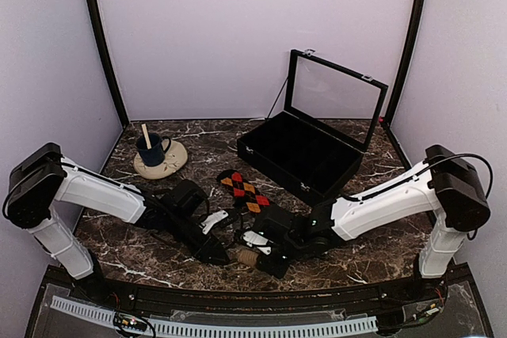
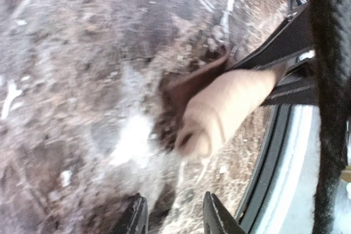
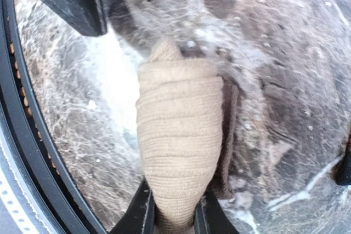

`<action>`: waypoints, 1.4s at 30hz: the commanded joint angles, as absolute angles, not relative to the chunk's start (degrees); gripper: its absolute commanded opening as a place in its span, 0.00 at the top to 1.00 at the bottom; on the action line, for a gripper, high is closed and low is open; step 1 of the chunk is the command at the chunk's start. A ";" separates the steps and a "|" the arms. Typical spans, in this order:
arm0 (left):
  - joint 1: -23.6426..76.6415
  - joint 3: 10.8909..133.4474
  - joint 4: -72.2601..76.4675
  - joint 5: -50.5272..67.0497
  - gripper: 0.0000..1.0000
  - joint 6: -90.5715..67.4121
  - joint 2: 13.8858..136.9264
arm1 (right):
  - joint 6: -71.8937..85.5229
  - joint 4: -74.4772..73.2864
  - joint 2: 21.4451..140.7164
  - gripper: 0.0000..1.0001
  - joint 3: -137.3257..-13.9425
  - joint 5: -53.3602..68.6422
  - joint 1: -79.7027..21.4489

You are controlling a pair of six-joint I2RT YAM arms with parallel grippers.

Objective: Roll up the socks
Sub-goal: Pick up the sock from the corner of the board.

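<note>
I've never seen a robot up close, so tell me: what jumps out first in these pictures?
At the table's near edge lies a rolled tan sock, the right gripper pinching one end while the left gripper stands open just short of it. Behind them an argyle sock lies flat, and a black case with its glass lid raised sits at the back right.

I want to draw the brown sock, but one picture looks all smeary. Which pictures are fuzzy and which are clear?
Left wrist view: smeary all over, the tan sock and the table look streaked. Right wrist view: clear, you can see the sock's ribs, though the edges bend like a fishbowl. Top view: sharp and evenly lit.
</note>
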State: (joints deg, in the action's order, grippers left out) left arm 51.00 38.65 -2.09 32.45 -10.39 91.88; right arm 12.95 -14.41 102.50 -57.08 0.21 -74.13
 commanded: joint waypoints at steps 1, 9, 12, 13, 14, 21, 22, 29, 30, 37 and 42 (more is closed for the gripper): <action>50.62 36.77 -5.23 25.33 0.63 -11.70 89.04 | 17.00 -20.28 100.63 1.00 -56.28 -1.99 -72.67; 50.10 37.00 -5.97 20.56 0.63 -12.34 85.68 | 20.29 -22.26 96.79 1.00 -57.66 -2.44 -70.27; 49.88 37.00 -5.50 19.63 0.63 -12.63 84.73 | 21.10 -23.53 95.17 1.00 -59.70 -2.87 -68.36; 49.84 37.00 -5.47 19.22 0.63 -12.81 84.46 | 21.25 -24.08 94.66 1.00 -60.70 -3.13 -67.52; 49.76 36.88 -5.24 18.95 0.63 -12.95 84.19 | 21.12 -24.70 94.24 1.00 -61.71 -3.59 -66.39; 49.66 35.99 -4.06 18.71 0.63 -13.63 83.73 | 18.71 -29.83 93.90 1.00 -72.64 -8.39 -58.80; 49.67 35.95 -3.98 18.64 0.63 -13.70 83.57 | 18.46 -30.18 93.99 1.00 -74.18 -9.09 -57.54; 49.51 36.74 -4.14 17.07 0.62 -13.69 82.98 | 16.17 -32.53 98.26 1.00 -84.86 -12.69 -49.21; 49.49 36.88 -4.21 16.65 0.63 -13.69 82.75 | 15.64 -32.78 99.14 1.00 -86.16 -12.90 -48.31; 49.14 37.18 -5.14 14.19 0.63 -13.55 81.24 | 14.41 -32.56 103.51 1.00 -90.02 -13.30 -41.01; 49.05 36.88 -5.65 13.88 0.63 -13.71 80.60 | 13.19 -32.59 106.35 1.00 -91.12 -12.56 -36.76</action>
State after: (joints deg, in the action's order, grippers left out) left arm 49.52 36.91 -4.40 14.98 -13.34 82.67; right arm 14.83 -32.53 104.47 -88.77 -12.03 -39.33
